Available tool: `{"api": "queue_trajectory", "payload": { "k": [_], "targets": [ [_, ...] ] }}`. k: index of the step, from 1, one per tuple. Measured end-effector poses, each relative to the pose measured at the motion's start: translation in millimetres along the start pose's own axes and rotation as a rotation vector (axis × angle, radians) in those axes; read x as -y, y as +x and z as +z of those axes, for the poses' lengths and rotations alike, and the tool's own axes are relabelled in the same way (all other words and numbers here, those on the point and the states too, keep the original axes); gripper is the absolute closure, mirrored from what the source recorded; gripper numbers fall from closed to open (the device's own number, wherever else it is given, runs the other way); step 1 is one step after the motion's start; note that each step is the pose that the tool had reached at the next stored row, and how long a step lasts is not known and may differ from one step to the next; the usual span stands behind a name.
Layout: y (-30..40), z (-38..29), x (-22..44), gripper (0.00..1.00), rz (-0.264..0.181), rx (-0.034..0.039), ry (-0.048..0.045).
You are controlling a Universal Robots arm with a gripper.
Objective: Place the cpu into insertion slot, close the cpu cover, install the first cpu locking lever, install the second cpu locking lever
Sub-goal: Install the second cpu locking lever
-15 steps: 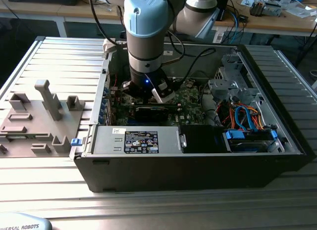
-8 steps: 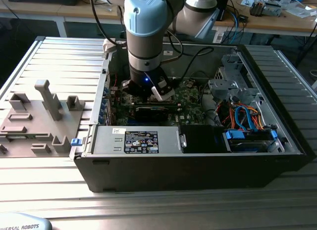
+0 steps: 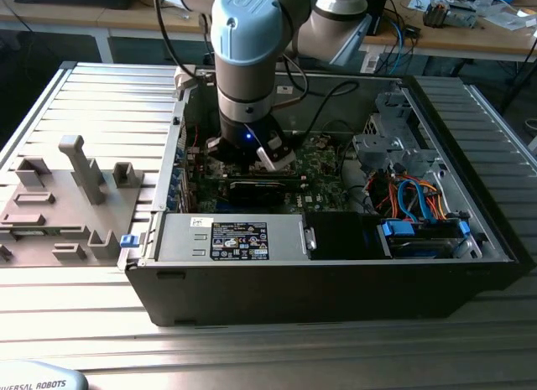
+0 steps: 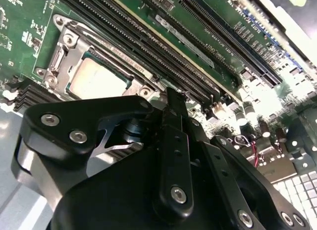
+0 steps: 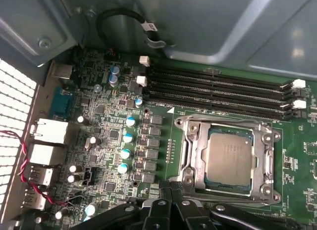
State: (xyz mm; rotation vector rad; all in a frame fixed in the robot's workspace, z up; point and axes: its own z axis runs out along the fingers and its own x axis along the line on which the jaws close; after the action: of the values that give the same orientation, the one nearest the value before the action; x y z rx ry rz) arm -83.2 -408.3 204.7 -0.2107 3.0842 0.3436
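One cpu (image 5: pixel 229 160) seated flat in the insertion slot (image 5: pixel 210 183), dull top showing through the window of the cpu cover (image 5: pixel 195 156), which lies down over it so the chip cannot shift. Gripper (image 5: pixel 171 210) low just beside the slot, beside the memory slots (image 5: pixel 218 94), nothing visibly held; fingers fully shut. Levers not made out.

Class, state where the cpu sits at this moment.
In both wrist views the cpu lies in the insertion slot, framed by the cpu cover, beside the memory slots.
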Motion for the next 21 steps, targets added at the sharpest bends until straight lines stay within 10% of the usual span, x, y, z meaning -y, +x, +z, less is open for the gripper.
{"api": "queue_trajectory", "payload": {
  "k": [21],
  "targets": [
    [0.1,6.5,0.3,0.89,-0.02,-0.0042,-0.0012]
  ]
}}
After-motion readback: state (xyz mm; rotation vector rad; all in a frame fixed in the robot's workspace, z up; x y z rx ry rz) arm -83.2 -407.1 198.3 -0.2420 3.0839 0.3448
